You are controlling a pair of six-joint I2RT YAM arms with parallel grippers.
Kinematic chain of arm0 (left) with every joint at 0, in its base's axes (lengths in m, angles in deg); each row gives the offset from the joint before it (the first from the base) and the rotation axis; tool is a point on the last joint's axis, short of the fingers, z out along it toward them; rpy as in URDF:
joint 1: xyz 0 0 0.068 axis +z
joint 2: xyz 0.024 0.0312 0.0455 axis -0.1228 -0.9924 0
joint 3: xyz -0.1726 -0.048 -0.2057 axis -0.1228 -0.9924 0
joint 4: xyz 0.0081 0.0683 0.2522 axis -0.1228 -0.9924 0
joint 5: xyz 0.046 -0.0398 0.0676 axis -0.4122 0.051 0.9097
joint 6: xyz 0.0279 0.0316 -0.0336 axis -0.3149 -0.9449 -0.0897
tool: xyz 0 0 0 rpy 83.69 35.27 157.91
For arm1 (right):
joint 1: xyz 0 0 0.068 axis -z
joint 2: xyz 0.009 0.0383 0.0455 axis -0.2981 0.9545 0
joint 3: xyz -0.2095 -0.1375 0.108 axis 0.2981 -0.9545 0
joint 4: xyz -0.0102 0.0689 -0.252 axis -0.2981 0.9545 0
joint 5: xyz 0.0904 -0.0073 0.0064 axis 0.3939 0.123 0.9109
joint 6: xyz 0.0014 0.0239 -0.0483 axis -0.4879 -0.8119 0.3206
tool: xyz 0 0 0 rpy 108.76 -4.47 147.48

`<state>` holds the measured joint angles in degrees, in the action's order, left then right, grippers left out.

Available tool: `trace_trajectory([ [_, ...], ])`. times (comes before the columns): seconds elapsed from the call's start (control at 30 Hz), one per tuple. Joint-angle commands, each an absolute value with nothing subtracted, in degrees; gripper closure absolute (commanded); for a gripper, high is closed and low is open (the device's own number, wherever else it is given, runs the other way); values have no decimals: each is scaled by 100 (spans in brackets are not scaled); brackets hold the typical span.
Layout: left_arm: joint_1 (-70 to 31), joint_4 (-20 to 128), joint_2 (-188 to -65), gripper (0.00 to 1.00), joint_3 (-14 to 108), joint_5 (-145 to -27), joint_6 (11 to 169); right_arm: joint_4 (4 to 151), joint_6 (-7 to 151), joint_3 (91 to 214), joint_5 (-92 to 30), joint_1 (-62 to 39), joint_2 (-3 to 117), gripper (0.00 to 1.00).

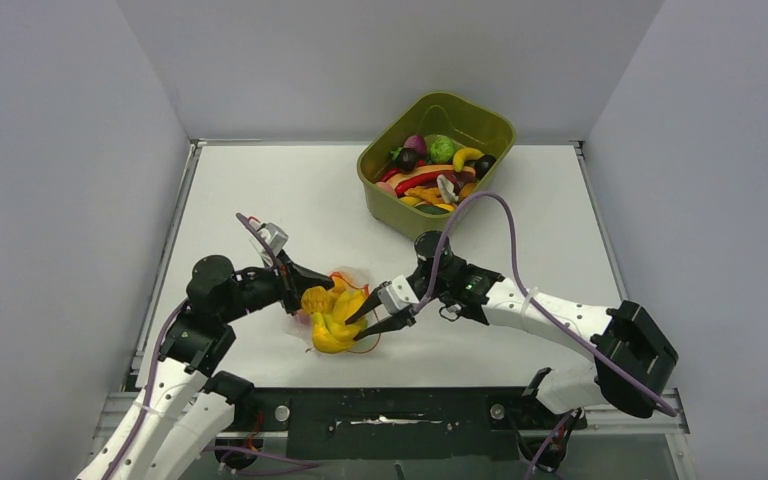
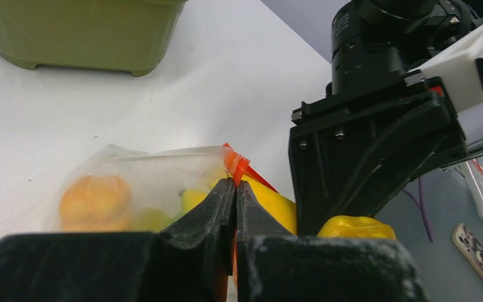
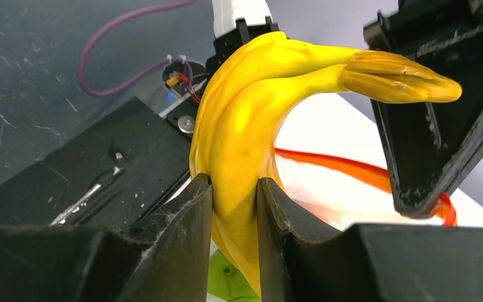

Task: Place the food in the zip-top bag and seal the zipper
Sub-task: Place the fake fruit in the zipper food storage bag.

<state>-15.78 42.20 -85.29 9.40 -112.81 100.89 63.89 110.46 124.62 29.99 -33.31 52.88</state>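
The clear zip-top bag [image 1: 345, 290] is held up above the table between the arms, with yellow and orange toy food [image 2: 94, 198] inside. My left gripper [image 1: 305, 282] is shut on the bag's mouth edge, pinching the orange-red zipper [image 2: 238, 165]. My right gripper [image 1: 358, 326] is shut on the yellow bananas [image 3: 251, 113] and holds them at the bag's mouth, partly over the bag. The zipper strip [image 3: 339, 167] curves behind the bananas in the right wrist view. A green piece [image 3: 226, 280] shows below the bananas.
An olive-green tub [image 1: 436, 160] with several toy fruits and vegetables stands at the back right of the white table [image 1: 260, 190]. Grey walls close in on the left, back and right sides. The tub also shows in the left wrist view [image 2: 82, 31].
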Motion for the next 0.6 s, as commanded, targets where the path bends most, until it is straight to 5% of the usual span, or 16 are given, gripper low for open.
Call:
trace_trajectory([
  [0.0,-1582,4672,-8498,100,1057,-11766,10153,6501,11670,12656,2552,-3308,5309,77],
  [0.3,-1580,4624,-8429,100,1030,-11882,10120,7240,12262,12380,1163,-3305,5011,48],
  [0.43,-1580,4612,-8457,100,1045,-11896,10092,7323,12227,12293,989,-3316,4873,53],
  [0.57,-1580,4607,-8484,100,1041,-11841,10089,7189,11997,12199,991,-3380,4745,74],
])
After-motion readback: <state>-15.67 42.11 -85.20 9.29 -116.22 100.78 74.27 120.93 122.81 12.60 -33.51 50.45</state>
